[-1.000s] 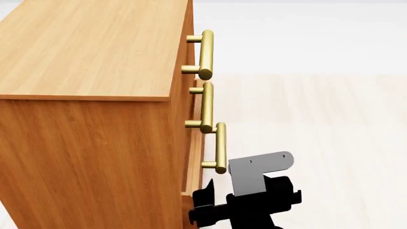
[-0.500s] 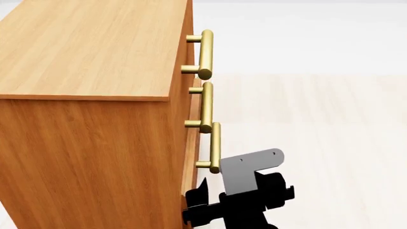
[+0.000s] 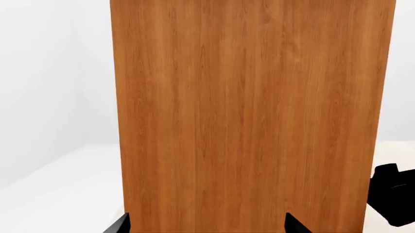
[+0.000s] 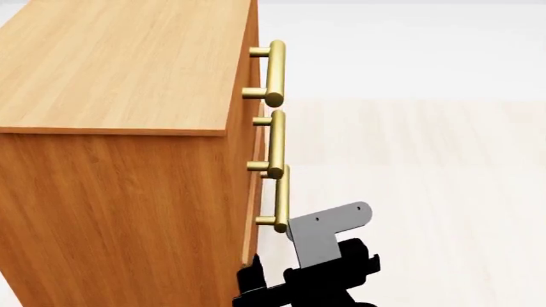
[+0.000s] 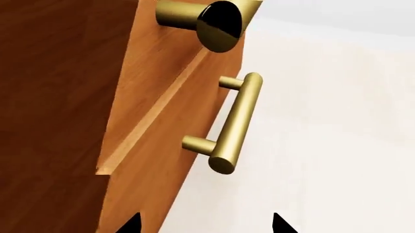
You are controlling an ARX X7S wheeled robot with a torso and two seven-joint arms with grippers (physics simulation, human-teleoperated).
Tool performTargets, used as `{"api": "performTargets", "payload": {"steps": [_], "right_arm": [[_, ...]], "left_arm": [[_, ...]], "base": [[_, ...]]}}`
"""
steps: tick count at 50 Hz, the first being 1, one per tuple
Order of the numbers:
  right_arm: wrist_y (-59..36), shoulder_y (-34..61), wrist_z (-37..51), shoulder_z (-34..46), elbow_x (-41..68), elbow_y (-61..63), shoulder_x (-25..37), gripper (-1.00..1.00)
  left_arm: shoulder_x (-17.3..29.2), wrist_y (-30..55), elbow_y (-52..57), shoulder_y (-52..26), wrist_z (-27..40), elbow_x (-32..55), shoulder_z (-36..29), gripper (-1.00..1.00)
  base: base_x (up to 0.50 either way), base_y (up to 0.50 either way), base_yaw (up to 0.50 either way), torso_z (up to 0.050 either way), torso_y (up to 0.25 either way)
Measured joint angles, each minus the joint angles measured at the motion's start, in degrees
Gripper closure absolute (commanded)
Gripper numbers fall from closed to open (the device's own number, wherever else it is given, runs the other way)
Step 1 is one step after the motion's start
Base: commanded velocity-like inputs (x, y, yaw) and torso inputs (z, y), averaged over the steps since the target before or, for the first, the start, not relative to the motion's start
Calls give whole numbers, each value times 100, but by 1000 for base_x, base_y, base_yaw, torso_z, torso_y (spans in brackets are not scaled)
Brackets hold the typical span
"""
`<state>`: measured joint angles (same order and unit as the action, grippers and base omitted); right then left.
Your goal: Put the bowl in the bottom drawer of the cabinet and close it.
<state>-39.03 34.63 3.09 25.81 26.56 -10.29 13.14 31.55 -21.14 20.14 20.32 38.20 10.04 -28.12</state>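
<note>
The cabinet (image 4: 119, 160) fills the left of the head view, its three brass handles in a column on its front. The bottom drawer (image 5: 165, 160) stands a little proud of the cabinet's front, and its brass bar handle (image 5: 234, 124) (image 4: 280, 198) is free. My right gripper (image 5: 205, 225) (image 4: 256, 281) is open just below that handle, one fingertip (image 5: 133, 224) over the drawer front's edge and nothing between the jaws. My left gripper (image 3: 207, 225) is open and faces the cabinet's plain side panel (image 3: 246, 116). The bowl is out of view.
Pale floor (image 4: 426, 192) stretches out in front of the cabinet. The two upper drawer handles (image 4: 275, 70) jut out above my right arm. A black part of my right arm (image 3: 392, 199) shows past the cabinet's edge in the left wrist view.
My right gripper has moved left toward the cabinet front. The bottom drawer's handle has moved left with it, so the drawer stands further in.
</note>
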Motion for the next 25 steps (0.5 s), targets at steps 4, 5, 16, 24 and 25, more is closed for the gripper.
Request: {"api": "performTargets", "payload": {"steps": [4,5,16,24,25], "right_arm": [[-97,2,-239,27,200,105,88,-100],[-120,6,-290,30,230,122,112,-100],[-255,93,-842,18,452,128,338,-100],[-262,140,-1056,9,634,84,452,-100],[-268,133,-1027,-8,678,94,457,-100]], "left_arm": [[2,2,-1,-1,2,0,0,-100],[2,1,-2,-2,2,1,-1,-100],[4,-6,-1,-1,12,3,-1,-100],[-1,-12,-3,-1,23,-1,-3,-100],[-1,-13,-3,-1,23,-1,-3,-100]], "base": [[0,0,0,0,0],[0,0,0,0,0],[0,0,0,0,0],[0,0,0,0,0],[0,0,0,0,0]]}}
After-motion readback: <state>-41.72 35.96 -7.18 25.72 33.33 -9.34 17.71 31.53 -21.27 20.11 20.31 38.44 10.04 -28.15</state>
